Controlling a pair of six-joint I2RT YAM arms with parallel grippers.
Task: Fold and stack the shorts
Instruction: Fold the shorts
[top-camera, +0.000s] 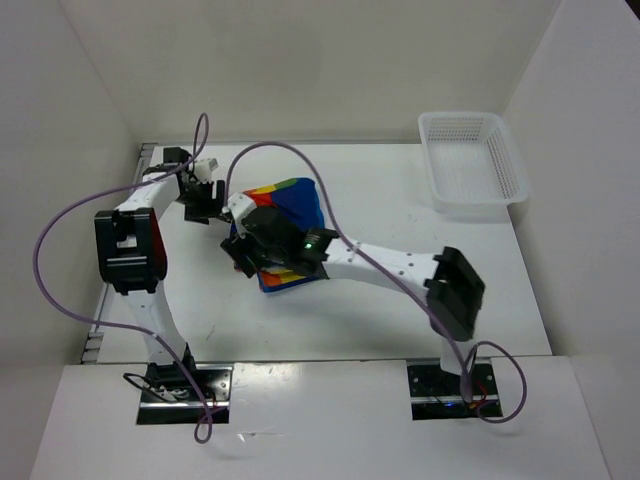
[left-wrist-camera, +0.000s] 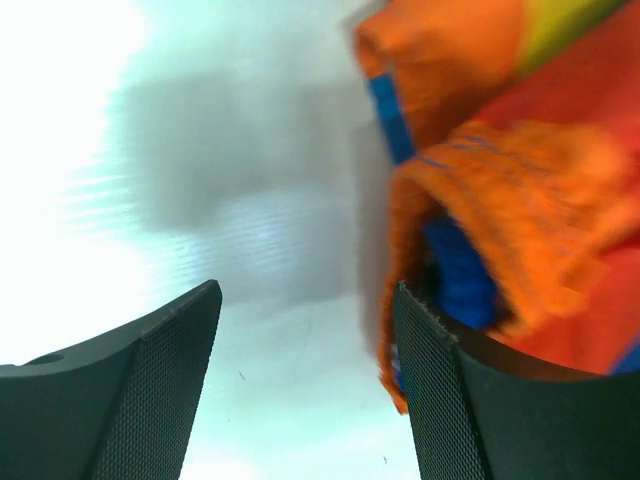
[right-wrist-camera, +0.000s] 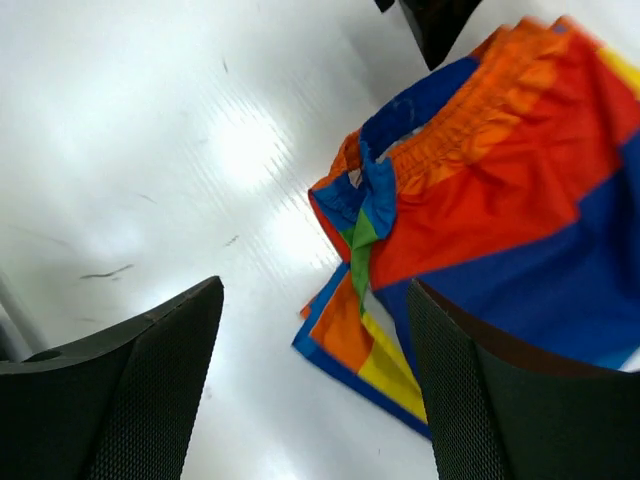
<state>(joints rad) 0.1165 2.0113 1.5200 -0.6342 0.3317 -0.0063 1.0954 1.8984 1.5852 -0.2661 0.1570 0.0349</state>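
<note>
You have two arms at work, one basket and one bundle of shorts (top-camera: 291, 206). Whether that bundle is a single pair or several layered together, you cannot tell from these views. The shorts lie on the table (top-camera: 400, 310) left of centre, partly hidden under the right arm in the top view. Red, orange, yellow, green and dark blue panels show. From the right wrist you see an orange gathered waistband uppermost, with blue-edged layers of orange and yellow sticking out beneath it. Your left gripper (left-wrist-camera: 305, 295) is spread wide with nothing between its fingers, and mostly bare table below them. It sits at the far left edge of the shorts, its right finger just beside the orange cloth. Your right gripper (right-wrist-camera: 315, 290) is also spread wide and holds nothing. It is above the near left corner of the bundle, and it does not touch the cloth. The basket (top-camera: 472, 165), white plastic mesh, stands at the far right corner, well apart from the shorts. The table is white and glossy, with a few faint scuffs. Plain white walls (top-camera: 330, 60) close it in behind and at both sides. One purple cable (top-camera: 60, 230) loops off each arm, and a green light (top-camera: 309, 241) glows on the right wrist.
</note>
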